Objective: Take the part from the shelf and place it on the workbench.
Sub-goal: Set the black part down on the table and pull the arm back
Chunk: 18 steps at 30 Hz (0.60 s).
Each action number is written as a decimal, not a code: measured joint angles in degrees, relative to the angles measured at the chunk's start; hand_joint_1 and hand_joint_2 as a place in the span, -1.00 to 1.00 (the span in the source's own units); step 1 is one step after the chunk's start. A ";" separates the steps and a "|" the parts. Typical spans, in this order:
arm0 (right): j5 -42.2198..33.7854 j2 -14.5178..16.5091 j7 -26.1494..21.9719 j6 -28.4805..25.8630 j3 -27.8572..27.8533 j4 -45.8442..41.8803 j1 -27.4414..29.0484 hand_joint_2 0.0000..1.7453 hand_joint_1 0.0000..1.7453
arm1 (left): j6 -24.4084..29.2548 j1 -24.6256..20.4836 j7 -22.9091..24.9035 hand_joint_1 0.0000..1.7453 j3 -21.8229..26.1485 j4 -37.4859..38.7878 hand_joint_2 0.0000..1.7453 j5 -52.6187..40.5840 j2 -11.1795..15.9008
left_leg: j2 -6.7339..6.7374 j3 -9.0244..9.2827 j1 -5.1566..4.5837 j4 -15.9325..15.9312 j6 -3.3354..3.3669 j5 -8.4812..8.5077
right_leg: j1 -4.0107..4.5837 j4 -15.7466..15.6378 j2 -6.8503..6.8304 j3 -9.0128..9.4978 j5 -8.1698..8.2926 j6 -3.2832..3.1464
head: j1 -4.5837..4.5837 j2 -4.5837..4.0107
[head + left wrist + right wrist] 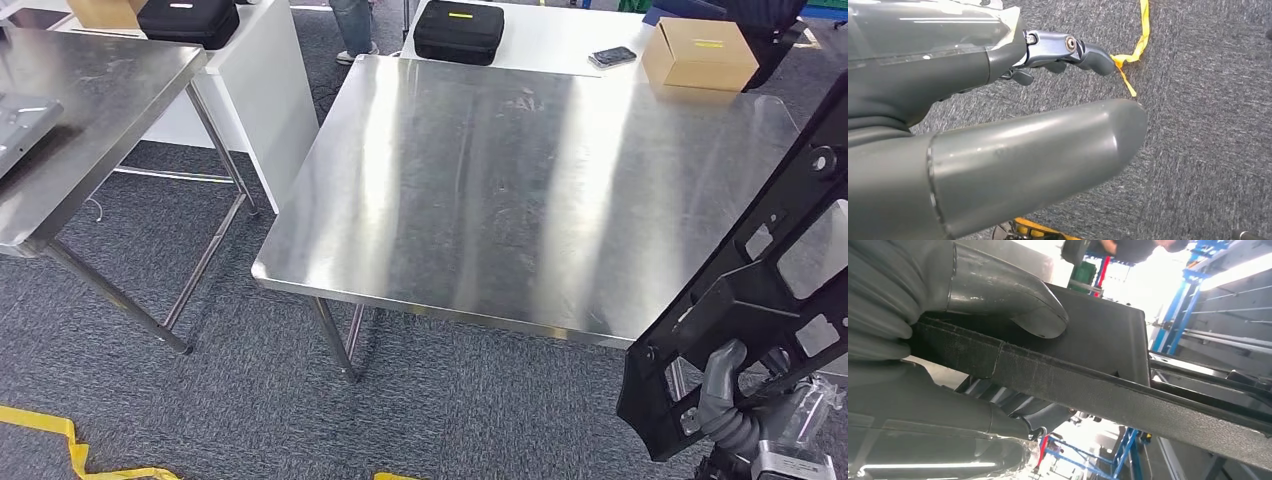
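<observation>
At lower right, robot hand grips black part, partly cropped.

One black part stands at four o'clock, held in the right hand. Two steel surfaces: one central, one at nine o'clock. Two black cases, at eleven and twelve. Two cardboard boxes, at eleven and one. One phone at one o'clock.
</observation>
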 joint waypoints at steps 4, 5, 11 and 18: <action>0.12 0.12 -0.14 -0.37 0.07 0.17 -0.29 1.00 1.00 | -0.14 0.15 -0.03 -1.00 -0.01 -0.01 -1.00 -0.53 0.10 | -0.20 -0.18 -0.24 0.34 0.47 -0.21 | -0.24 -2.04 0.13 0.96 0.77 -1.09 | -0.05 0.00; 0.16 0.16 -0.20 -0.48 0.06 0.17 -0.31 1.00 1.00 | -0.15 0.17 -0.03 -1.00 -0.02 -0.03 -1.00 -0.81 0.19 | -0.12 0.09 -0.35 -0.08 0.86 -0.09 | -0.40 -2.14 0.15 1.20 1.04 -0.98 | -0.06 0.00; 0.32 0.30 -0.55 -0.56 0.13 0.47 -0.91 1.00 1.00 | -0.03 0.00 0.14 -1.00 -0.02 -0.16 -1.00 -1.56 0.47 | 0.46 5.73 -0.06 -8.56 2.95 2.49 | -0.61 1.46 0.21 0.74 -0.79 -0.65 | -0.66 -0.01; 1.46 0.13 -0.68 -0.93 -0.27 0.77 -1.56 1.00 1.00 | -0.13 0.23 0.76 -1.00 -0.02 -0.23 -1.00 -2.00 -0.32 | -0.23 4.33 5.19 -4.94 -3.15 0.69 | -4.29 1.00 0.54 -0.11 -0.64 6.01 | -0.05 -0.02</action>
